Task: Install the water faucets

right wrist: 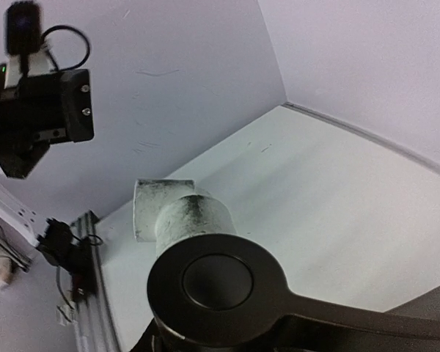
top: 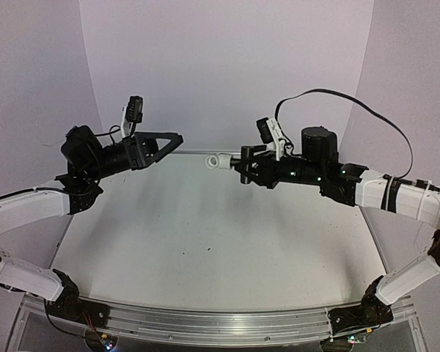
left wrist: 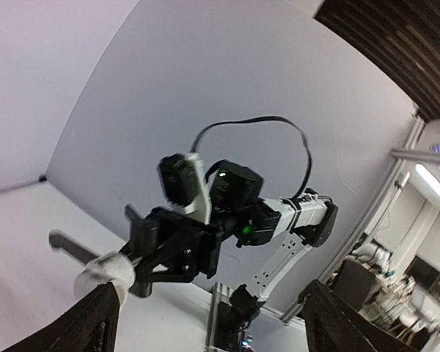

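Note:
My right gripper is shut on the water faucet and holds it in the air above the far middle of the table. The white plastic fitting sticks out to the left, joined to the black metal spout. In the right wrist view the black round part fills the foreground with the white fitting behind it, hiding my fingers. My left gripper is open and empty, raised and pointing right, a short gap from the fitting. In the left wrist view its fingers frame the fitting and spout end.
The white table lies below both arms. Pale walls enclose the back and sides. An aluminium rail with the arm bases runs along the near edge. A black cable loops above the right arm.

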### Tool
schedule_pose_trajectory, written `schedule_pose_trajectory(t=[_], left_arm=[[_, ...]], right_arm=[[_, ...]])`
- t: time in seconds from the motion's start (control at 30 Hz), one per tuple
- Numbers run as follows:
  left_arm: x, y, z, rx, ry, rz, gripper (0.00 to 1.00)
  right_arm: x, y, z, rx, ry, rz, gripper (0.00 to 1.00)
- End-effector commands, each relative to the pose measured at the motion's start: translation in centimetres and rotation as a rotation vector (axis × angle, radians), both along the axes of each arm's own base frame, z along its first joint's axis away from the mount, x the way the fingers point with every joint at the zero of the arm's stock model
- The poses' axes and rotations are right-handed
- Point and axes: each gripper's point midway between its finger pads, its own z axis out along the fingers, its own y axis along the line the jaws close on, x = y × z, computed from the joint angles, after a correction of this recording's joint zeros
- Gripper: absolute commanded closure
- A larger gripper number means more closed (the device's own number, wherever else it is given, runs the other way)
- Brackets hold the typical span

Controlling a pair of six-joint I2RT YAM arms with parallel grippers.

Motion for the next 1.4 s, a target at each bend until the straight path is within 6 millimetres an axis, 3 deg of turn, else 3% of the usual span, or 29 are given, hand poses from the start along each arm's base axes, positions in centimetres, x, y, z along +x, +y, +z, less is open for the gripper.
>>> schedule_pose_trajectory(t=[0.0,0.07,0.13,0.23,0.53,0.67,0.83,0.93,1.1,1.27,1.37], left_arm=[[5.7,-1.4,-4.3,0.018,0.582,-0.048,0.14],[6.1,-3.3,-6.9,0.085,0.704,-0.156,0.13],[5.7,-4.8,-7.9,0.119,0.734,-0.223,0.08],[4.5,-6.5,-7.7,0.133,0.671,-0.267,0.01],[3.9,-9.9,-8.6,0.128,0.698,-0.351,0.02],[3.5,-11.1,-8.4,0.12,0.676,-0.377,0.16],[3.7,-11.4,-8.4,0.12,0.6,-0.363,0.5],[3.5,-11.1,-7.6,0.114,0.444,-0.331,0.71],[2.8,-9.6,-5.5,0.095,0.002,-0.191,0.92],[1.8,-7.0,-3.8,0.12,-0.604,0.077,1.0],[3.6,-5.6,-3.0,0.187,-0.858,0.32,1.0]], right_arm=[[0.5,-2.2,4.7,-0.085,-0.401,-0.086,1.0],[0.4,-2.5,4.7,-0.106,-0.438,-0.094,1.0],[0.2,-2.5,4.7,-0.114,-0.453,-0.085,1.0],[-0.2,-2.4,4.5,-0.114,-0.451,-0.07,1.0],[-1.3,-1.7,3.4,-0.111,-0.434,-0.023,1.0],[-1.4,-1.7,3.5,-0.088,-0.429,-0.032,1.0],[-2.1,-1.2,4.5,-0.009,-0.372,-0.004,1.0],[-2.7,-0.6,5.3,0.077,-0.248,0.032,1.0],[-3.8,0.3,6.7,0.231,0.006,0.087,1.0],[-6.1,2.1,8.2,0.324,0.249,0.272,1.0],[-7.6,2.6,9.3,0.374,0.323,0.396,1.0]])
